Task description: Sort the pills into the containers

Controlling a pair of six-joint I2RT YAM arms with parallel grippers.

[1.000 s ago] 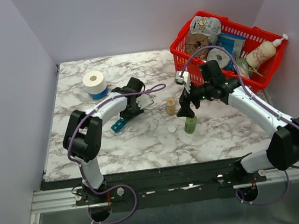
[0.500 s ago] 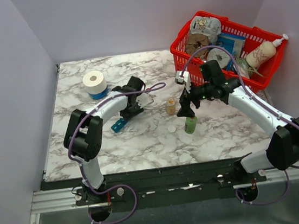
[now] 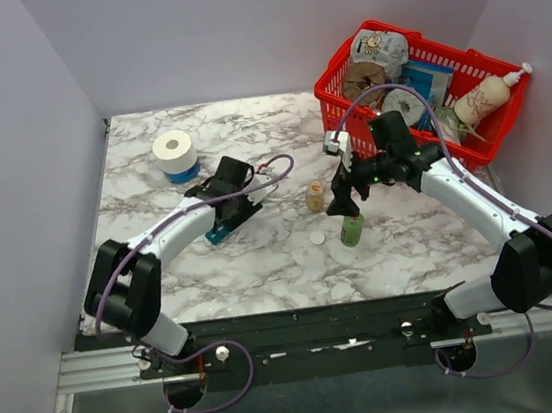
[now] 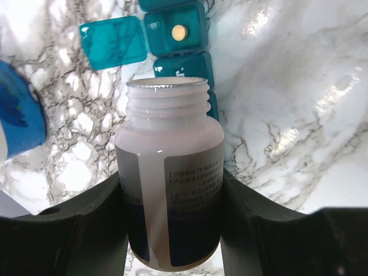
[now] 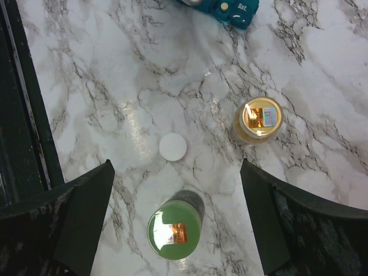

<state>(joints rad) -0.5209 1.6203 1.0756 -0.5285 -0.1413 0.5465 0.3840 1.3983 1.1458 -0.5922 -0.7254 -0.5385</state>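
Observation:
My left gripper is shut on an open white pill bottle with no cap, held tilted just above the teal pill organiser. One compartment has its lid flipped open and holds a single pale pill. My right gripper is open and empty, hovering above a green-capped bottle. A yellow-capped bottle stands beside it. A loose white cap lies flat on the table.
A toilet roll on a blue base stands at the back left. A red wire basket full of groceries sits at the back right, behind my right arm. The organiser's end shows in the right wrist view.
My left arm has swung down and left, while the white bottle has barely moved over the organiser. The right arm and the bottles under it have not moved.

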